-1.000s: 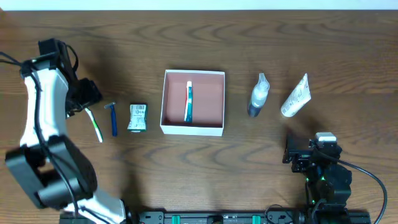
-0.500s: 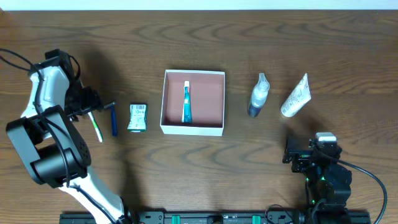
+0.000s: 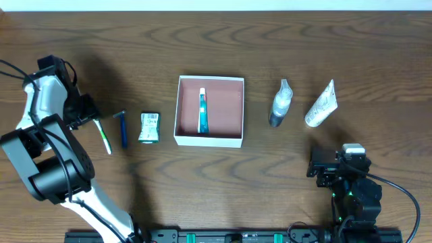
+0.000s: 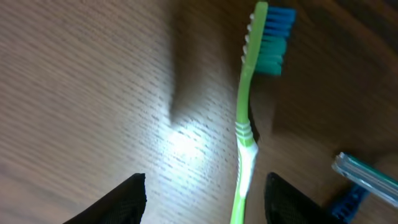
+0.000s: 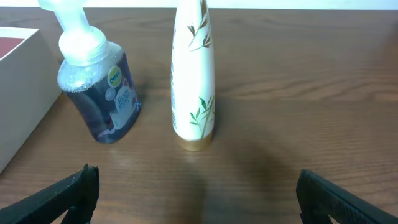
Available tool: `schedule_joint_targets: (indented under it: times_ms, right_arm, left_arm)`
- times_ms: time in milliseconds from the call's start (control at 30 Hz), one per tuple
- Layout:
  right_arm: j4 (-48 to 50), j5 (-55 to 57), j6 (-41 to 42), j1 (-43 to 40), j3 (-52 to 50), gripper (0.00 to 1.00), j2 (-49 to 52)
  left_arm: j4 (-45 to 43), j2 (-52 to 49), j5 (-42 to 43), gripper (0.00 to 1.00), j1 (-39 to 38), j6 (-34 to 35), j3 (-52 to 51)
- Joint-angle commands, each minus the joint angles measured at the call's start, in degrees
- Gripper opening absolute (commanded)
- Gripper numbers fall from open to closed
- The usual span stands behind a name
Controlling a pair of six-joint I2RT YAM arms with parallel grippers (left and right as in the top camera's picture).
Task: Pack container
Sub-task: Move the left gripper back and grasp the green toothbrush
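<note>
The container (image 3: 230,106) is a square white box with a reddish-brown inside at the table's middle. A teal and white tube (image 3: 202,112) lies in it. A green toothbrush (image 3: 104,137) lies left of it. In the left wrist view the toothbrush (image 4: 246,124) has blue bristles. My left gripper (image 3: 86,112) is open and low over the toothbrush. Its fingers (image 4: 205,199) straddle the handle without touching it. My right gripper (image 3: 325,166) is open and empty near the front right. In its own view the right gripper (image 5: 199,193) faces two bottles.
A blue razor (image 3: 123,128) and a small green-white packet (image 3: 149,127) lie between the toothbrush and the box. The razor (image 4: 364,180) shows beside the left gripper. A pump bottle of blue liquid (image 3: 279,104) and a white tube (image 3: 320,104) lie right of the box.
My left gripper has shifted left and down toward the toothbrush. The tube in the box has settled slightly to the left. The right arm has not moved.
</note>
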State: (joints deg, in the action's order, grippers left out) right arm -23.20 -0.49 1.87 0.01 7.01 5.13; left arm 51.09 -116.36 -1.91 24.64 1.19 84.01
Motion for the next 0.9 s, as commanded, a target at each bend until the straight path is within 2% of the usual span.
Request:
schedule_joint_targets:
  times_ms: [0, 100, 300, 500, 567, 667, 733, 867]
  right_arm:
    - [0.0, -0.4, -0.7, 0.4, -0.2, 0.99, -0.5]
    - [0.0, -0.4, -0.7, 0.4, -0.2, 0.99, -0.5]
    - [0.0, -0.4, -0.7, 0.4, -0.2, 0.99, -0.5]
    - [0.0, -0.4, -0.7, 0.4, -0.2, 0.99, -0.5]
    - [0.0, -0.4, -0.7, 0.4, -0.2, 0.99, -0.5]
    - [0.0, -0.4, -0.7, 0.4, -0.2, 0.99, -0.5]
    - [0.0, -0.4, -0.7, 0.4, -0.2, 0.99, -0.5]
    - [0.0, -0.4, -0.7, 0.4, -0.2, 0.99, -0.5]
  left_arm:
    - [0.3, -2.9, -0.6, 0.60, 0.2, -1.0, -0.4]
    - [1.2, -4.3, -0.6, 0.56, 0.2, -1.0, -0.4]
    - [1.3, -4.7, -0.4, 0.54, 0.1, -1.0, -0.6]
    - [0.8, -4.7, -0.2, 0.38, 0.1, -1.0, -2.5]
    - [0.6, -4.7, -0.2, 0.31, 0.1, -1.0, -3.6]
    - [0.5, -4.7, -0.2, 0.12, 0.1, -1.0, -4.5]
    - [0.8, -4.5, -0.2, 0.07, 0.2, -1.0, -4.4]
    - [0.9, -3.0, -0.2, 0.06, 0.0, -1.0, -3.7]
